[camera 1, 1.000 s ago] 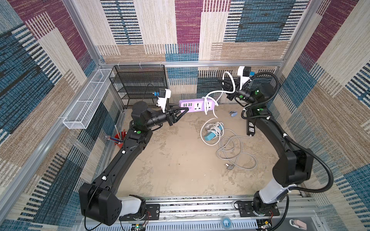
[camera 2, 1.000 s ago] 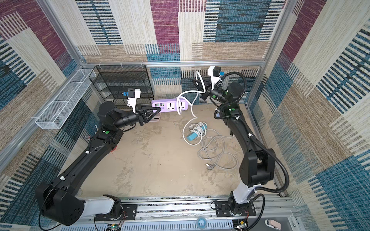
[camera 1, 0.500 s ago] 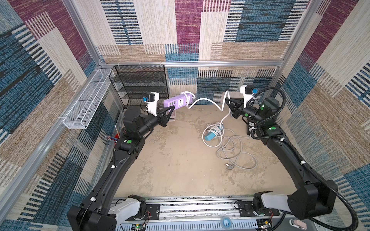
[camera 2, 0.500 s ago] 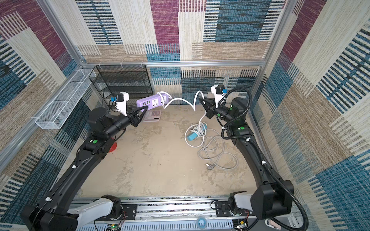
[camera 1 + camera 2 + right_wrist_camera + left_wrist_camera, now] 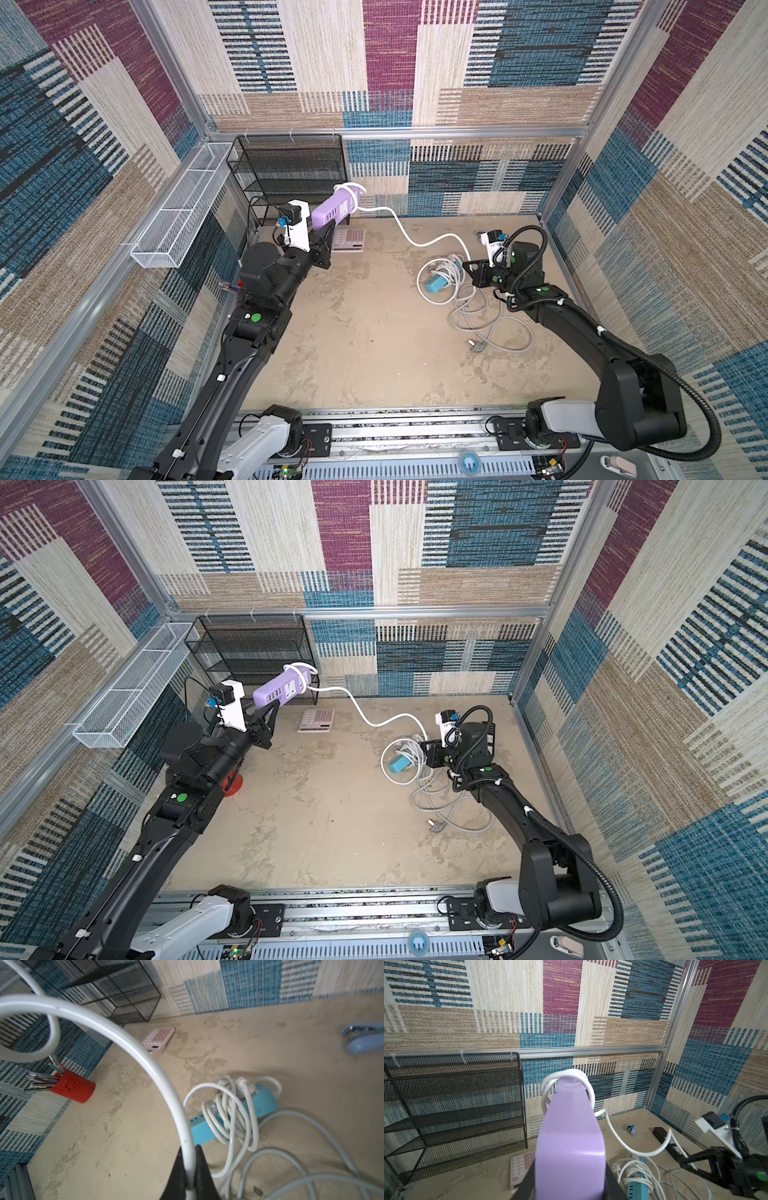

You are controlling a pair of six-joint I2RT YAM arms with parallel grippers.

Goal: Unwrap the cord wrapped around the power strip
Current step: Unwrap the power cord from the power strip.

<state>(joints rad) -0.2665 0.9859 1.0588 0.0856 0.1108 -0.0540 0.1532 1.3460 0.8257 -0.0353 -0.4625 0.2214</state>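
Cord [image 5: 178,1109] pinched in right fingers [image 5: 178,1172]; power strip [image 5: 569,1147] in left fingers [image 5: 527,1186]

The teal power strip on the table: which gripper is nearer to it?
Right. The right gripper pinches the white cord just beside the teal power strip; the left gripper holds the purple power strip far away.

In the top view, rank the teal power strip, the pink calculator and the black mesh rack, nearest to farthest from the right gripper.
1. The teal strip, just beside the right gripper.
2. The calculator, toward the back wall.
3. The rack, back corner, left arm's side.
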